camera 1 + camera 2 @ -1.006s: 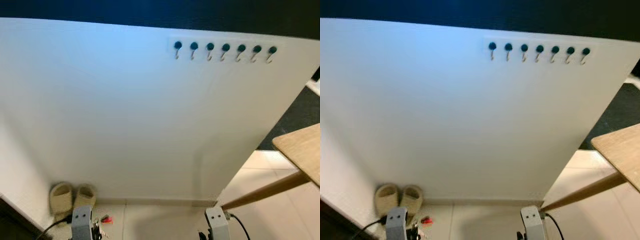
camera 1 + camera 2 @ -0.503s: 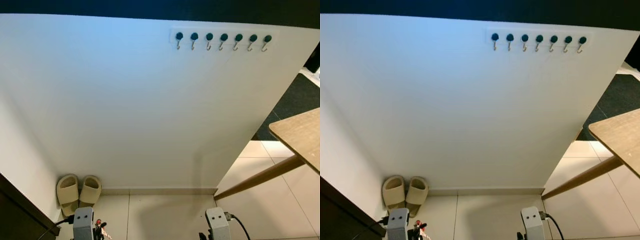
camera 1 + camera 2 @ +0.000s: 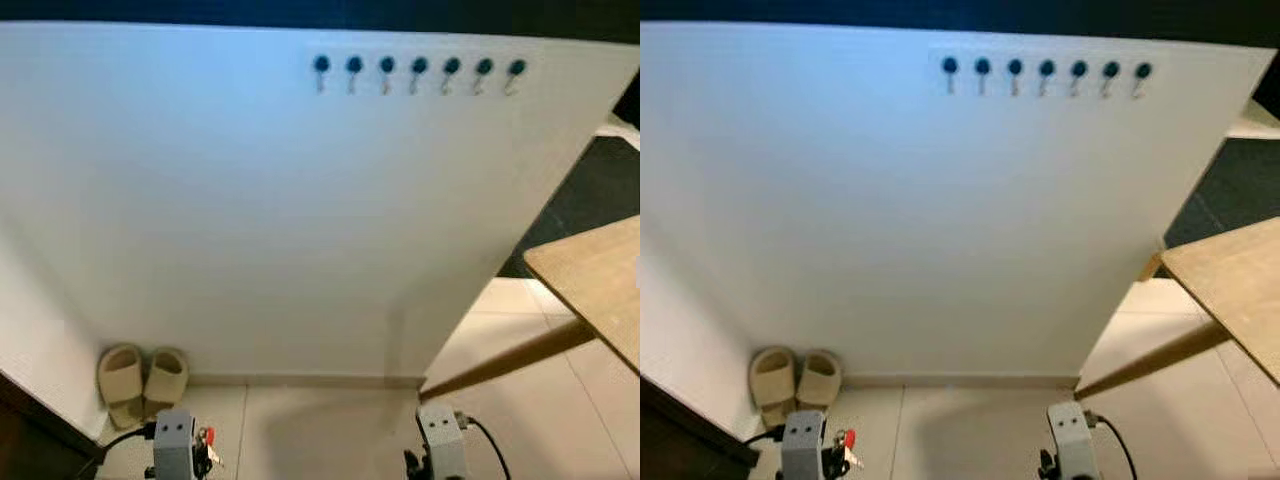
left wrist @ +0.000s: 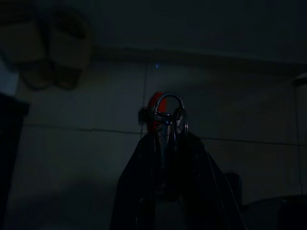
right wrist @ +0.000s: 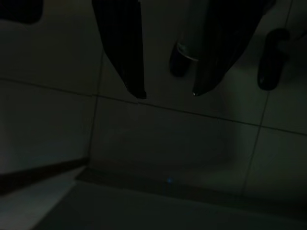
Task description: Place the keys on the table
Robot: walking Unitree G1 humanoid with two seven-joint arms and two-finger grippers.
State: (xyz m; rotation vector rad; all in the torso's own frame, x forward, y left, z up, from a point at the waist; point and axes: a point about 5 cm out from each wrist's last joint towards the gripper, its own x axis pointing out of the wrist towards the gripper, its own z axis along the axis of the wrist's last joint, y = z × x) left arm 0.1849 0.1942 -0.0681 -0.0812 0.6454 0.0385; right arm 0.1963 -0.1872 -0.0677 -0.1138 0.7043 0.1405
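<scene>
Keys (image 4: 165,117) with a red tag hang low by the robot's left side, pinched between the closed fingers of the left gripper (image 4: 165,143) above the tiled floor, while the right gripper (image 5: 165,93) hangs idle with its fingers apart. To do this step well, I judge the robot should turn right toward the wooden table (image 3: 590,290), keep the pinch firm while carrying, and release only once the keys are over its top. No writing or brand is legible anywhere.
</scene>
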